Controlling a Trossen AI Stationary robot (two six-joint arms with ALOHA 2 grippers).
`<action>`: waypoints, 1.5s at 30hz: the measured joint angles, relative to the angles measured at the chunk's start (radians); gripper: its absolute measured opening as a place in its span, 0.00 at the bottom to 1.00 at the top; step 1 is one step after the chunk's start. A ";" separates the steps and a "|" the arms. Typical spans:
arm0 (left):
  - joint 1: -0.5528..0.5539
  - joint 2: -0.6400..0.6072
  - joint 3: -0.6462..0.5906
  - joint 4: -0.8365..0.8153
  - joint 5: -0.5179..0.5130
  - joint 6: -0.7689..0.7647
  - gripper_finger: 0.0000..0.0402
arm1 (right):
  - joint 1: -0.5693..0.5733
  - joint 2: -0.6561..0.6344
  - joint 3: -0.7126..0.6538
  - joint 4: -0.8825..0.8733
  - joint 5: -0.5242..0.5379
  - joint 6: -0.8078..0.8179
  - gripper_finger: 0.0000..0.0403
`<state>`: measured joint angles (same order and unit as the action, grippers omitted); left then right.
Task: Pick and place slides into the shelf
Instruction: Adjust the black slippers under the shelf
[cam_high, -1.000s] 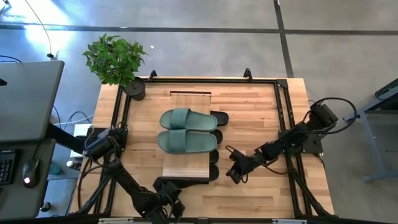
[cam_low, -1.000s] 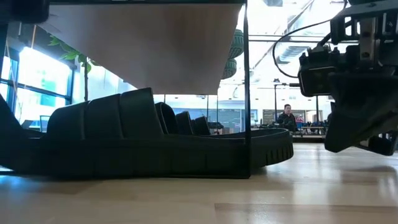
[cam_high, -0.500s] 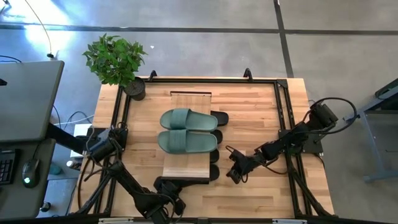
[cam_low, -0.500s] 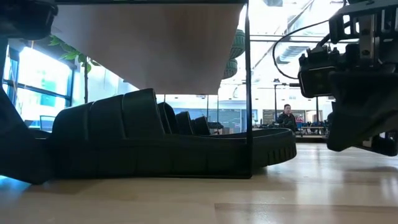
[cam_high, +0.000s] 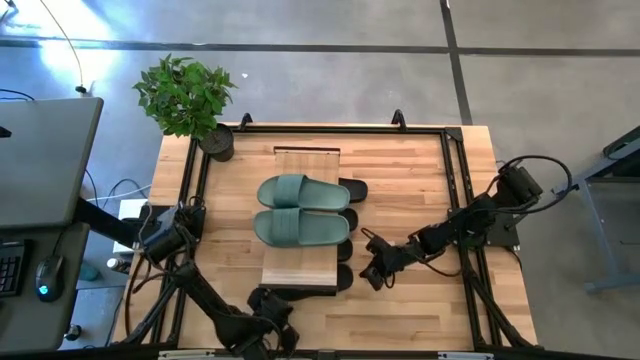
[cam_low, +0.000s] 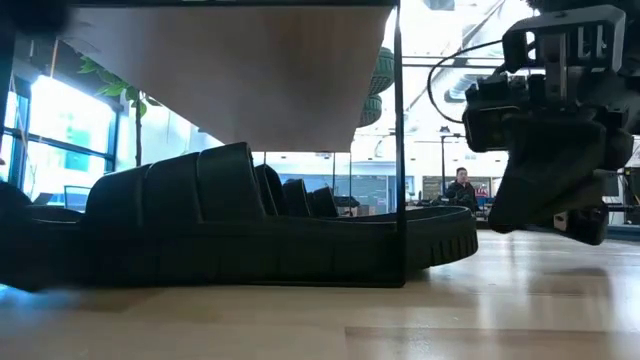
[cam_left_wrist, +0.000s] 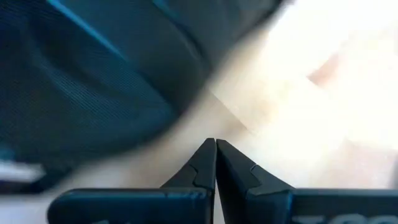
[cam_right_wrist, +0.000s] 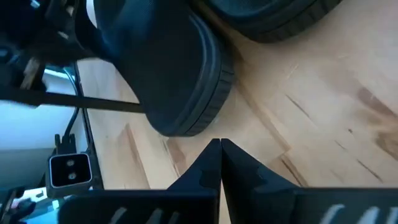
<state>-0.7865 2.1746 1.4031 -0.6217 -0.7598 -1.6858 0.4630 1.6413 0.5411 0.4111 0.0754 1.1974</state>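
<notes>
Lay across the shelf (cam_high: 300, 262), the green pair (cam_high: 300, 210), side by side on the plank, long axes running table-left to table-right, heels toward the right arm's side. Showed beneath the plank, black slides (cam_high: 346, 250), only their heel ends poking out past the shelf's right edge in the high view; filled the space under the plank in the low view as one long dark sole (cam_low: 240, 240) with straps ranked behind it. Looked already stowed, most of them; could not tell how many from these views. Protruded past the near end of the shelf, one more dark shape (cam_high: 300, 292), likely a slide edge, though hard to be sure.

Hovered just beside the black heels, right of the shelf, the right gripper (cam_high: 372, 272), fingers pressed together and holding nothing. Pointed, in its wrist view, straight at a black heel (cam_right_wrist: 186, 81) close ahead over bare wood. Sat nearer to the protruding heels than the other arm, so probably the one to nudge them inward along their long axis.

Waited low at the near edge, beside the shelf's near end, the left gripper (cam_high: 270, 328), likewise closed and empty, a dark blurred surface (cam_left_wrist: 93, 81) filling the upper left of its wrist view.
</notes>
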 joint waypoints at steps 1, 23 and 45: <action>-0.009 0.000 0.014 0.000 0.004 0.019 0.00 | -0.005 0.000 0.000 0.001 -0.001 0.000 0.00; -0.084 -0.003 0.342 -0.392 -0.146 0.031 0.00 | -0.011 0.026 0.000 0.024 0.053 0.000 0.00; -0.112 -0.006 0.532 -0.951 -0.210 -0.256 0.00 | 0.030 0.056 0.034 -0.085 0.082 0.068 0.00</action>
<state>-0.8988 2.1689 1.9347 -1.5725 -0.9696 -1.9420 0.4931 1.6971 0.5753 0.3258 0.1569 1.2654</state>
